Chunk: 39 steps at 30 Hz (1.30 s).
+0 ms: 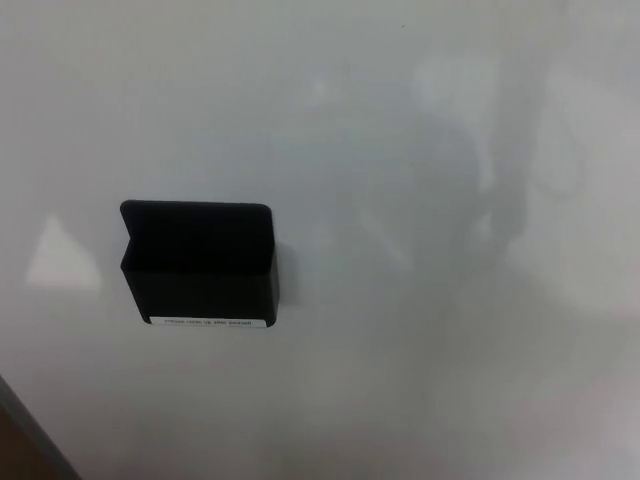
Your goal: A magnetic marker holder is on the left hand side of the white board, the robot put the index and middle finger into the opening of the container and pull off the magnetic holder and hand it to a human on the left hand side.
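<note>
A black magnetic marker holder [198, 264] sticks to the white board [420, 150], left of the picture's middle. It is a small box with a taller back plate and an opening at the top. A white label strip runs along its bottom edge. Neither of my hands shows in the head view. Only a dim grey reflection lies on the board's glossy surface at the right.
The board's grey frame edge [25, 430] cuts across the lower left corner, with a brown surface beyond it. A pale bright patch of reflected light [60, 258] lies left of the holder.
</note>
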### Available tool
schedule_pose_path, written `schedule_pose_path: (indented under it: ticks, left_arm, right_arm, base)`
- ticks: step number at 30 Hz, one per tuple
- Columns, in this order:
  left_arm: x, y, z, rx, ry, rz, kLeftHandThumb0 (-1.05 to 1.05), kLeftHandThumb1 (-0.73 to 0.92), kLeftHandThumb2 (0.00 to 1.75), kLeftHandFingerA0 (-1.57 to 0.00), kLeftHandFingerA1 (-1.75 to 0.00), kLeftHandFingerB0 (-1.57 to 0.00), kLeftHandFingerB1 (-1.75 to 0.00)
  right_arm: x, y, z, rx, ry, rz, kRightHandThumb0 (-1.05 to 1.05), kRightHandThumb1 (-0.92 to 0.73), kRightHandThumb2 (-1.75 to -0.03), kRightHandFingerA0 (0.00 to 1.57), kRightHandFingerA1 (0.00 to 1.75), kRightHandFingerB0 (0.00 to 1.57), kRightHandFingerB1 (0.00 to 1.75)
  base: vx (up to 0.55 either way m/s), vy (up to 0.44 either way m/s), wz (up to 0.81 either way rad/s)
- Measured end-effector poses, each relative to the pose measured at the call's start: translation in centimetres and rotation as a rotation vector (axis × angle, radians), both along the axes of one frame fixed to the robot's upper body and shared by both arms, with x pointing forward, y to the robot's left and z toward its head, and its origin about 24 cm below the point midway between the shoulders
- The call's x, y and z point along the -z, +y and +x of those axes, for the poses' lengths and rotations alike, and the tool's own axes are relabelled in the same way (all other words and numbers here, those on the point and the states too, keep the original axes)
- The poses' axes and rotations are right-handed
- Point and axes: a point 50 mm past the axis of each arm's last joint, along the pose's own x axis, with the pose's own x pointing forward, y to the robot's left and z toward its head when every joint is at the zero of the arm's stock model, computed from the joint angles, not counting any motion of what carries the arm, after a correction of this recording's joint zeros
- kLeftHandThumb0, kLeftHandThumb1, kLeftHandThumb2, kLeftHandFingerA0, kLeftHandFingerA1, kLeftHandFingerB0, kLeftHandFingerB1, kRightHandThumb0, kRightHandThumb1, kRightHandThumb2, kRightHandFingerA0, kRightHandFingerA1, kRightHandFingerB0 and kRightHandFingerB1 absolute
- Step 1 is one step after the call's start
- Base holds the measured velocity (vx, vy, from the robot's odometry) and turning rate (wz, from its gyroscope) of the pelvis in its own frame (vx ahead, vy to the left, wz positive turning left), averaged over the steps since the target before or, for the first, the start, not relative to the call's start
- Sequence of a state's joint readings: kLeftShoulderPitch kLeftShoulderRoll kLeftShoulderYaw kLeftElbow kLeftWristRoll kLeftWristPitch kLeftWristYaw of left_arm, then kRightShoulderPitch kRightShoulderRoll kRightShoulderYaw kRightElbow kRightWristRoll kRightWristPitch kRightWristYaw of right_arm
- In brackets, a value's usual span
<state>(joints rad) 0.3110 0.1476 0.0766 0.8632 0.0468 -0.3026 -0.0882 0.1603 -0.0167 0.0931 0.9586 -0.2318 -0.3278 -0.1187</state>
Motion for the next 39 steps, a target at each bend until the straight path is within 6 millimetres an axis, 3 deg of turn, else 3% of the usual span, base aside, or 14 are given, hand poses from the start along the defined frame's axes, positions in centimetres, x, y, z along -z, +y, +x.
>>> schedule_pose_path:
  ticks: [4,10,13,16,17,24,25,26,30,31,32,35,36,39]
  left_arm:
    - [-0.6,0.1,0.4,-0.001,-0.066,-0.002,-0.38,0.5,0.55,-0.56,-0.38,-0.52,-0.36]
    - [-3.4,0.1,2.8,0.052,-0.288,0.0,-0.34,0.51,0.56,-0.5,-0.38,-0.45,-0.34]
    - [-5.7,0.3,4.5,0.096,-0.425,0.009,-0.36,0.51,0.55,-0.5,-0.39,-0.42,-0.33]
    - [-8.5,0.6,6.2,0.156,-0.56,0.031,-0.43,0.43,0.68,-0.43,-0.46,-0.35,-0.42]
    - [-9.7,0.7,6.9,0.182,-0.611,0.045,-0.38,0.51,0.56,-0.43,-0.37,-0.35,-0.32]
    - [-16.7,1.1,10.1,0.371,-0.852,0.144,-0.43,0.49,0.55,-0.39,-0.35,-0.31,-0.31]
    - [-18.5,0.9,10.9,0.438,-0.904,0.17,-0.43,0.49,0.55,-0.39,-0.35,-0.31,-0.31]
    - [-19.5,0.8,11.4,0.474,-0.931,0.187,-0.5,0.4,0.67,-0.34,-0.43,-0.28,-0.39]
    - [-25.4,-0.4,14.0,0.696,-1.072,0.287,-0.51,0.4,0.67,-0.34,-0.43,-0.28,-0.4]
    - [-25.9,-0.5,14.3,0.716,-1.083,0.298,-0.49,0.39,0.66,-0.33,-0.43,-0.28,-0.39]
    - [-28.5,-1.3,15.4,0.814,-1.132,0.357,-0.49,0.39,0.66,-0.33,-0.43,-0.28,-0.39]
    - [-30.6,-2.1,16.4,0.902,-1.149,0.401,-0.49,0.39,0.66,-0.33,-0.43,-0.28,-0.39]
    - [-30.9,-2.3,16.6,0.922,-1.142,0.407,-0.38,0.47,0.55,-0.35,-0.35,-0.29,-0.31]
    - [-31.5,-2.5,17.0,0.958,-1.113,0.427,-0.4,0.41,0.61,-0.31,-0.41,-0.28,-0.36]
  right_arm:
    - [-0.3,0.7,0.4,-0.004,-0.055,0.018,-0.55,-0.59,-0.89,0.7,0.62,0.43,0.53]
    - [-0.9,1.5,1.3,-0.01,-0.164,0.037,-0.55,-0.59,-0.89,0.7,0.62,0.43,0.53]
    - [-1.2,1.8,1.7,-0.016,-0.209,0.043,-0.55,-0.59,-0.89,0.71,0.63,0.44,0.53]
    - [-1.5,2.1,1.9,-0.018,-0.248,0.049,-0.55,-0.59,-0.89,0.71,0.63,0.44,0.53]
    - [-1.6,2.2,1.9,-0.019,-0.258,0.051,-0.52,-0.72,-0.61,0.79,0.5,0.48,0.4]
    - [-1.9,2.4,2.1,-0.02,-0.308,0.053,-0.5,-0.72,-0.61,0.82,0.5,0.5,0.4]
    - [-1.9,2.4,2.1,-0.019,-0.32,0.052,-0.5,-0.72,-0.61,0.82,0.5,0.5,0.4]
    - [-2.0,2.4,2.1,-0.018,-0.326,0.052,-0.51,-0.71,-0.61,0.8,0.51,0.52,0.41]
    - [-2.2,2.2,2.0,-0.01,-0.369,0.042,-0.49,-0.7,-0.59,0.8,0.5,0.53,0.4]
    - [-2.2,2.2,2.0,-0.01,-0.374,0.04,-0.52,-0.64,-0.64,0.78,0.54,0.51,0.43]
    - [-2.4,2.0,2.0,-0.007,-0.398,0.034,-0.52,-0.64,-0.64,0.78,0.54,0.51,0.43]
    - [-2.6,1.6,1.9,-0.003,-0.426,0.019,-0.52,-0.64,-0.64,0.78,0.54,0.51,0.43]
    - [-2.6,1.5,1.8,-0.003,-0.435,0.013,-0.49,-0.7,-0.61,0.8,0.52,0.55,0.42]
    - [-2.7,1.4,1.8,-0.005,-0.454,0.005,-0.5,-0.69,-0.61,0.78,0.52,0.56,0.43]
  base:
    - [0.0,0.0,0.0]
    - [0.0,0.0,0.0]
    - [0.0,0.0,0.0]
    - [0.0,0.0,0.0]
    - [0.0,0.0,0.0]
    - [0.0,0.0,0.0]
    - [0.0,0.0,0.0]
    - [0.0,0.0,0.0]
    - [0.0,0.0,0.02]
    - [0.0,0.0,0.0]
    - [0.0,0.0,0.0]
    - [0.0,0.0,0.0]
    - [0.0,0.0,0.0]
    - [0.0,0.0,0.0]
